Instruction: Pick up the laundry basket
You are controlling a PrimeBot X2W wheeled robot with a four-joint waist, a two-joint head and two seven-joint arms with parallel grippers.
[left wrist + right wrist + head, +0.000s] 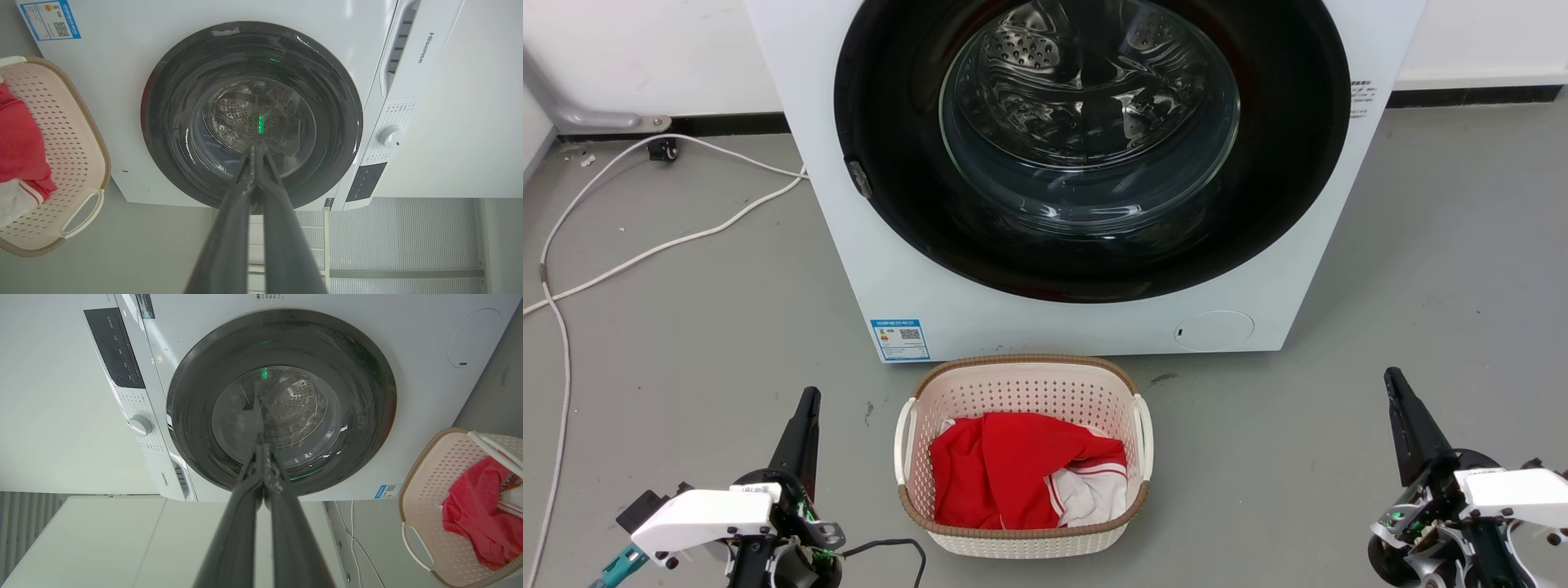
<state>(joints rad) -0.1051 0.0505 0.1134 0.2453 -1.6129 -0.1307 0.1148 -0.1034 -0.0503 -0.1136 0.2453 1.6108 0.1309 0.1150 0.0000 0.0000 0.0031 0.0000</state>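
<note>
Both arms low, fingers pointing far.
The left gripper sits near left, the right gripper near right, each with fingers pressed together.

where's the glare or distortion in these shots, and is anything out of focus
Head view: sharp and evenly lit, reflections streaking the door glass above the laundry basket. Left wrist view: wide-angle bends the washer, a green glint on its glass, left gripper soft. Right wrist view: same bending and glint, right gripper soft.

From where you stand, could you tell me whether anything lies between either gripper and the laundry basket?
Nothing visible does: only grey floor separates the cream perforated plastic basket from the left gripper and right gripper.
</note>
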